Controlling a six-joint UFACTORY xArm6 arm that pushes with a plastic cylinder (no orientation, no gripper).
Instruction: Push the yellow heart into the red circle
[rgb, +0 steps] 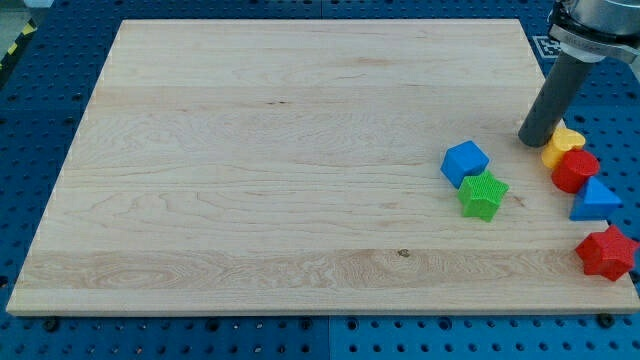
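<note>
Rod with my tip (533, 141) at the board's right edge, touching the left side of the yellow heart (563, 143); it has no jaws and grips nothing. Heart touches the red circle (575, 171) just below it. Blue triangle (597, 200) and red star (606, 253) follow downward. Blue cube (465, 162) and green star (483, 194) lie left, touching, on the wooden board (250, 150).

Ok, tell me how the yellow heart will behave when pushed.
Probably slides, not rolls: the yellow heart sits flat on the smooth board. It looks rigid. Already touching the red circle, with my tip beside it, it may pivot.
</note>
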